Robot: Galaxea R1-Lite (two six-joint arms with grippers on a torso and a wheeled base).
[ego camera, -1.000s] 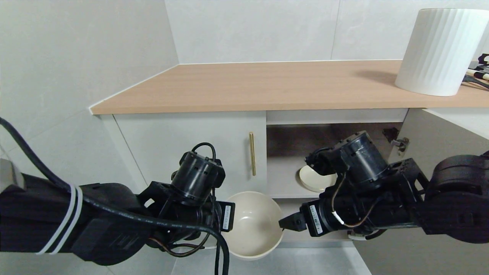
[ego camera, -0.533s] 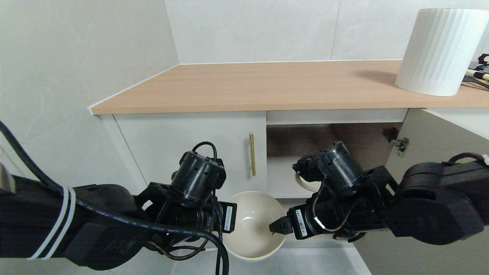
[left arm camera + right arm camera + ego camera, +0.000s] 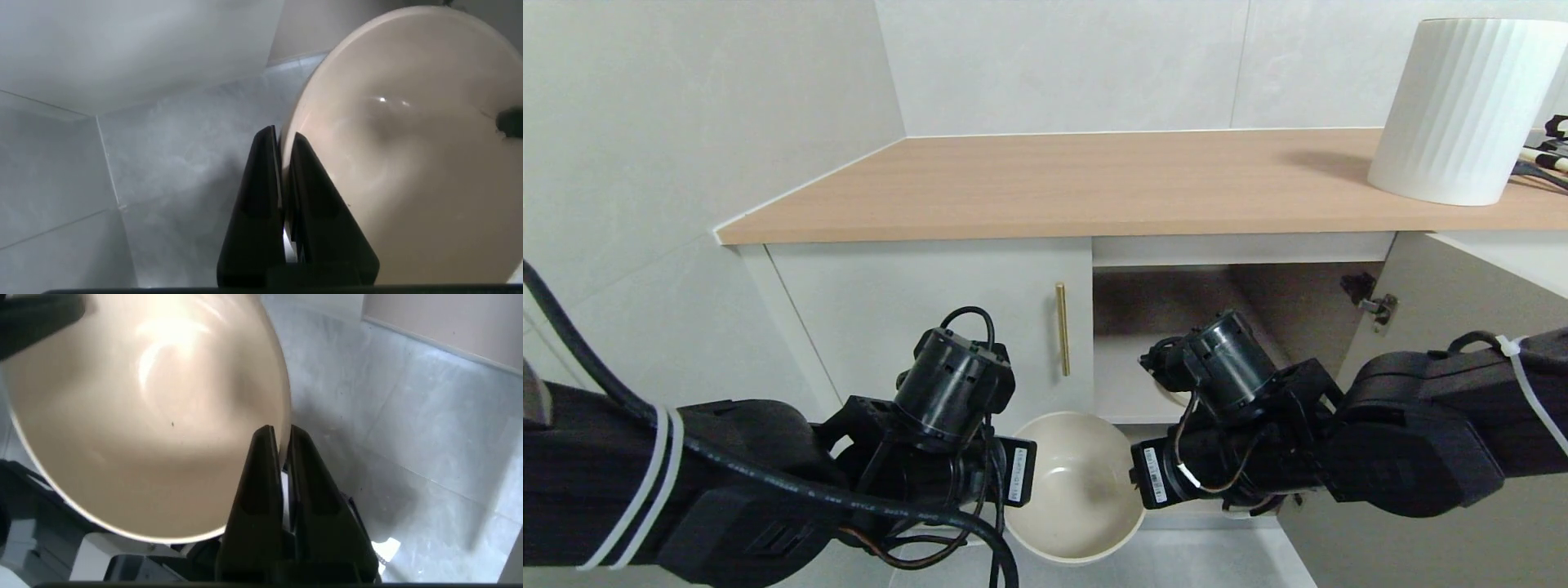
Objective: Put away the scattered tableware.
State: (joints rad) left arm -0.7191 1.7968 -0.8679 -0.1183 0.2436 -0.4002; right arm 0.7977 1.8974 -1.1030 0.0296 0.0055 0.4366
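A cream bowl (image 3: 1072,490) hangs tilted over the grey floor, in front of the open cupboard (image 3: 1176,318). My left gripper (image 3: 1013,482) is shut on the bowl's left rim; in the left wrist view its fingers (image 3: 265,175) pinch the rim of the bowl (image 3: 409,147). My right gripper (image 3: 1135,482) is at the opposite rim. In the right wrist view its fingers (image 3: 261,469) straddle the rim of the bowl (image 3: 147,408), shut on it.
The cupboard's right door (image 3: 1462,327) stands open; its left door carries a brass handle (image 3: 1060,328). A sliver of a pale plate (image 3: 1166,395) shows on the shelf behind my right wrist. On the wooden countertop (image 3: 1094,180) a white ribbed container (image 3: 1454,106) stands beside utensils (image 3: 1543,159).
My right arm has swung left and its gripper has shut on the bowl's right rim. The bowl and left gripper have shifted slightly right.
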